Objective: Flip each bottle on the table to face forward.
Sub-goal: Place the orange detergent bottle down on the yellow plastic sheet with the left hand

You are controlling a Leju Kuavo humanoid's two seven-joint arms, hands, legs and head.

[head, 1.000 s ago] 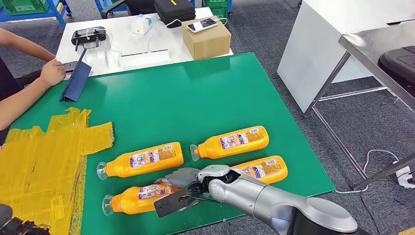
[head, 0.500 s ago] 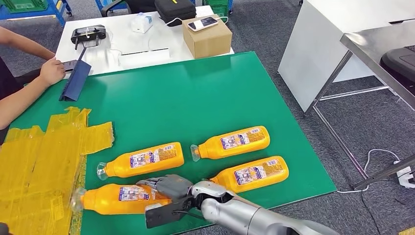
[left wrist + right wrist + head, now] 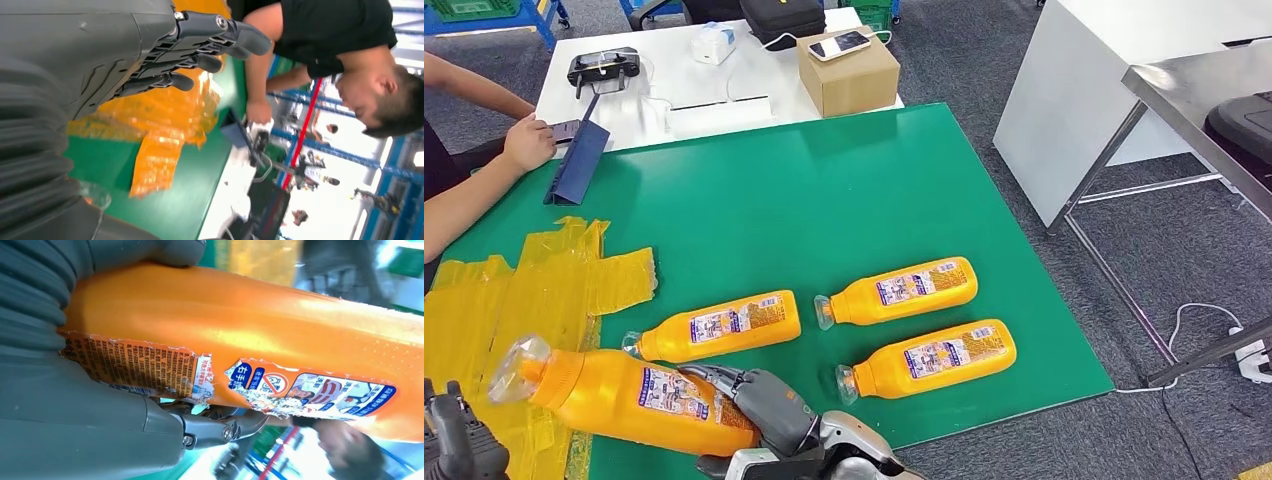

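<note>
On the green desk [image 3: 844, 190], head view: three orange bottles lie on their sides with printed labels up. One lies nearer my left [image 3: 714, 327], one toward the far right [image 3: 899, 291], one nearest the front edge on the right [image 3: 934, 358]. I judge these three as already facing forward, though the label sides are too small to read. A fourth bottle [image 3: 614, 395] is lifted off the desk in my right hand [image 3: 759, 400], its clear cap end pointing to my left and tilted upward, over the yellow tape sheets [image 3: 514, 300]. That one is the item in hand, and by my estimate the last to be turned. My left hand [image 3: 454, 440] shows at the lower corner, holding nothing. A person's hand [image 3: 529, 145] rests by a blue folder [image 3: 579, 165] at the far left edge. Beyond stands a white table with a cardboard box [image 3: 849, 75].

Left wrist view: my left fingers [image 3: 200, 47] are spread and slightly curled, empty, above the yellow sheets and green desk. A person in a black shirt sits beyond.

Right wrist view: the held bottle fills the frame, its torn label toward the camera. My thumb presses one side of the body and the dark fingers [image 3: 220, 427] wrap the opposite side, so the bottle sits fully inside the grasp.
</note>
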